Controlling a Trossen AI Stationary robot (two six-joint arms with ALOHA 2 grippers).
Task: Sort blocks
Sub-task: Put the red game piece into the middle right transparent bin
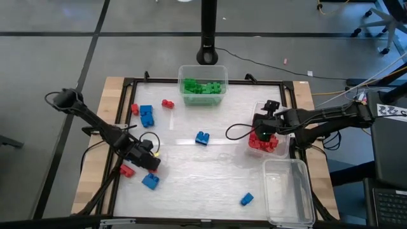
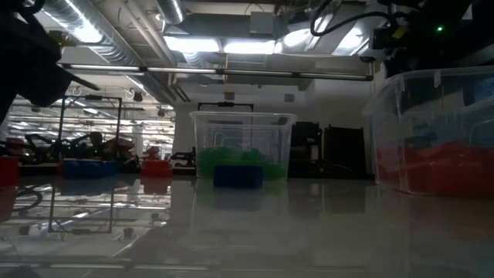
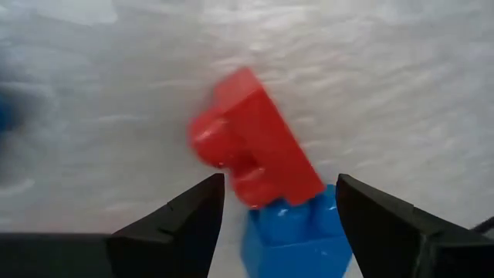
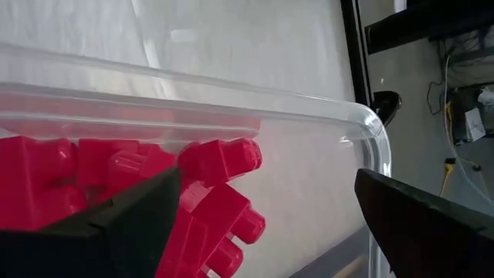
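The left claw [image 3: 278, 205] hangs part open, gripping nothing, over a red block [image 3: 255, 158] lying slantwise on the tabletop [image 1: 210, 159], 1 end against a blue block [image 3: 297, 239].

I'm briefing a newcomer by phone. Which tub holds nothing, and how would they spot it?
Look along the table's right edge, where two tubs sit. The empty tub is at the near corner; the red tub beside it is filled with red blocks, under the right end effector.
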